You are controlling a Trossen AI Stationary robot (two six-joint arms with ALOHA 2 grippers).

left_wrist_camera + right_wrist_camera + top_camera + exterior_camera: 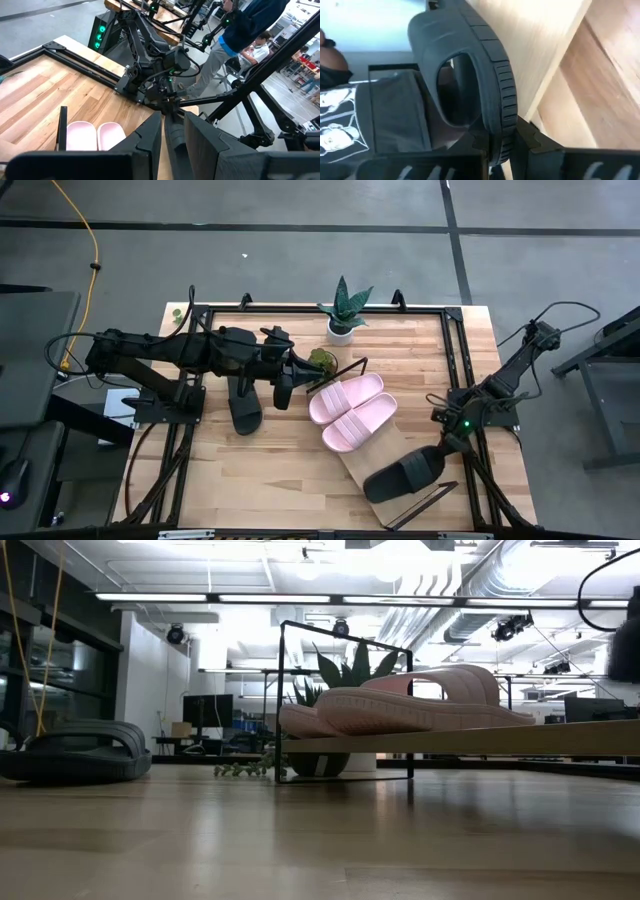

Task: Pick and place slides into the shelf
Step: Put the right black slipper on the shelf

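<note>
The shelf (345,465) is a light-wood board with black wire ends, lying slantwise across the table's right half. Two pink slides (352,410) rest side by side on it, soles down, and also show in the low view (400,705). One black slide (245,408) lies on the tabletop under my left arm. A second black slide (403,476) lies at the board's near end. My right gripper (443,448) is shut on that second slide. My left gripper (288,385) hovers nearly shut between the first black slide and the shelf's far end, touching nothing. My right gripper pinches the black slide's ribbed side rim (501,131) between its two fingers (527,142), at the end toward the table's right edge. The fingers come slanting down from the right. The strap (462,37) arches beyond them, and the slide lies over the shelf board (545,45).
A potted spiky plant (344,315) stands at the far edge, and a small green sprig (322,362) sits by the shelf's far wire end. Black frame rails (455,350) border the tabletop. A person (245,30) stands beyond the table. Bare wood lies near the front left.
</note>
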